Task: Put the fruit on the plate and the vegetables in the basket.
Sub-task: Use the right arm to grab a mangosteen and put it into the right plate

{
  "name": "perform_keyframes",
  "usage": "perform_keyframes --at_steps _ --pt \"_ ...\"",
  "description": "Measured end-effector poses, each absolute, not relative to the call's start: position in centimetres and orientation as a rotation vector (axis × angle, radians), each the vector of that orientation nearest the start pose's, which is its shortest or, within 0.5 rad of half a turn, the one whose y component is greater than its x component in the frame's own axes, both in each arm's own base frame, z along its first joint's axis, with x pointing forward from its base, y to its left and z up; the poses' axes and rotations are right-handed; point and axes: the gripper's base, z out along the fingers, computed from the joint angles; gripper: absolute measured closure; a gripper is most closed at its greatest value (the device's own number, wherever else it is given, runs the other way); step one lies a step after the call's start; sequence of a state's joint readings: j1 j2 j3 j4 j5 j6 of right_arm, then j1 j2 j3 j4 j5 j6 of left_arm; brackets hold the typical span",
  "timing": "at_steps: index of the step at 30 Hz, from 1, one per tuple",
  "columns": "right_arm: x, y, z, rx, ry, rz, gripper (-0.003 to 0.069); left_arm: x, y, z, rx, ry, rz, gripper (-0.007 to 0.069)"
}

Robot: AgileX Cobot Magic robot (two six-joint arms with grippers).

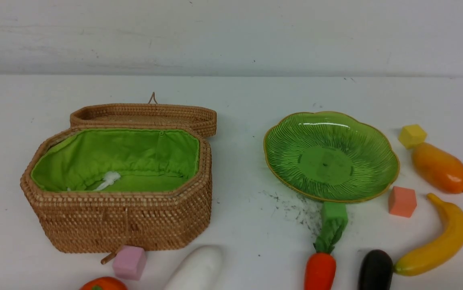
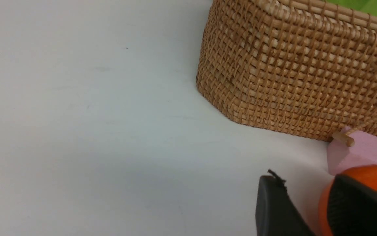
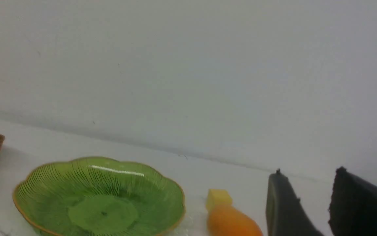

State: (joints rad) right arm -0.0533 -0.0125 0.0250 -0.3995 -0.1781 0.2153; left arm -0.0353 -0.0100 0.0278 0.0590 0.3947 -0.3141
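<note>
Noting mango [image 1: 440, 168] beside plate [image 1: 331, 157]: smooth, probably light, stiff, apt to roll; grip across its narrow middle. Banana [image 1: 437, 241] likely slick; take mid-curve. Left claw [image 2: 301, 178] and right claw [image 3: 306, 170]: fingertips parted, nothing between. Basket [image 1: 127, 217] lid open. Table [image 1: 247, 225] pale, dark-smudged near plate; plain whitish wall [image 1: 231, 36] behind.

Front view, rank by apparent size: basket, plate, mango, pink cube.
1. Basket, lid left out: largest.
2. Plate: clearly smaller than the basket.
3. Mango: far smaller than the plate.
4. Pink cube: smallest, though it sits nearer the camera than the mango.
</note>
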Motion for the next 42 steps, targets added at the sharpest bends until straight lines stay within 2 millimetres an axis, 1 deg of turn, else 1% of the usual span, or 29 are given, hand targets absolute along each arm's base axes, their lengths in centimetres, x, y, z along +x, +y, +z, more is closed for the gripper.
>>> perform_keyframes --at_steps 2,4,6,8,9,10,11,14,15,17,18,19,21,22,23,24,25,27,29,31,32,33,36,38,40,42 --pt "5.2 0.6 22.7 -0.098 1.25 -0.057 0.0414 5.2 0.0 16.9 -0.228 1.886 -0.179 0.0386" --pt "4.9 0.8 23.6 -0.039 1.15 0.072 0.0414 5.2 0.0 16.9 -0.228 1.886 -0.179 0.0386" --pt "4.5 0.8 24.6 0.023 1.084 0.177 0.0414 5.2 0.0 16.9 -0.228 1.886 -0.179 0.0386" --pt "4.0 0.7 26.6 0.1 1.037 0.281 0.0414 5.2 0.0 16.9 -0.228 1.886 -0.179 0.0386" --pt "3.8 0.6 27.0 0.114 1.031 0.296 0.0414 5.2 0.0 16.9 -0.228 1.886 -0.179 0.0386" --pt "3.3 0.4 29.1 0.173 1.034 0.339 0.0414 5.2 0.0 16.9 -0.228 1.886 -0.179 0.0386" --pt "2.8 0.3 30.6 0.192 1.031 0.344 0.0414 5.2 0.0 16.9 -0.228 1.886 -0.179 0.0386" --pt "2.1 -0.2 34.7 0.284 1.14 0.316 0.0414 5.2 0.0 16.9 -0.228 1.886 -0.179 0.0386" --pt "2.2 -0.3 35.1 0.298 1.162 0.31 0.0414 5.2 0.0 16.9 -0.228 1.886 -0.179 0.0386" --pt "2.8 -0.8 37.6 0.391 1.322 0.272 0.0414 5.2 0.0 16.9 -0.228 1.886 -0.179 0.0386" --pt "3.1 -1.0 37.6 0.429 1.4 0.25 0.0414 5.2 0.0 16.9 -0.228 1.886 -0.179 0.0386" --pt "3.7 -1.1 38.1 0.453 1.465 0.23 0.0414 5.2 0.0 16.9 -0.228 1.886 -0.179 0.0386" --pt "4.7 -1.4 38.0 0.481 1.614 0.167 0.0414 5.2 0.0 16.9 -0.228 1.886 -0.179 0.0386" --pt "5.8 -1.5 37.6 0.481 1.72 0.121 0.0414 5.2 0.0 16.9 -0.228 1.886 -0.179 0.0386" --pt "5.9 -1.5 37.5 0.479 1.737 0.114 0.0414 5.2 0.0 16.9 -0.228 1.886 -0.179 0.0386" --pt "6.9 -1.5 36.6 0.458 1.859 0.073 0.0414 5.2 0.0 16.9 -0.228 1.886 -0.179 0.0386" --pt "7.3 -1.4 36.2 0.44 1.918 0.065 0.0414 5.2 0.0 16.9 -0.228 1.886 -0.179 0.0386" --pt "8.2 -0.8 34.8 0.377 2.074 0.092 0.0414 5.2 0.0 16.9 -0.228 1.886 -0.179 0.0386" --pt "8.6 0.0 33.6 0.308 2.229 0.142 0.0414 5.2 0.0 16.9 -0.228 1.886 -0.179 0.0386" --pt "8.8 0.4 32.9 0.27 2.315 0.176 0.0414 5.2 0.0 16.9 -0.228 1.886 -0.179 0.0386" --pt "9.0 0.9 31.9 0.224 2.451 0.213 0.0413 5.2 0.0 16.9 -0.228 1.886 -0.179 0.0386" --pt "9.0 1.1 31.4 0.211 2.523 0.224 0.0411 5.2 0.0 16.9 -0.228 1.886 -0.179 0.0386" --pt "9.4 1.5 30.7 0.184 2.634 0.239 0.0393 5.2 0.0 16.9 -0.228 1.886 -0.179 0.0386" --pt "9.6 2.0 30.3 0.132 2.699 0.248 0.0363 5.2 0.0 16.9 -0.228 1.886 -0.179 0.0386" --pt "9.9 2.5 30.0 0.078 2.74 0.255 0.0327 5.2 0.0 16.9 -0.228 1.886 -0.179 0.0386" --pt "10.5 3.1 29.5 0.024 2.797 0.258 0.0249 5.2 0.0 16.9 -0.228 1.886 -0.179 0.0386"
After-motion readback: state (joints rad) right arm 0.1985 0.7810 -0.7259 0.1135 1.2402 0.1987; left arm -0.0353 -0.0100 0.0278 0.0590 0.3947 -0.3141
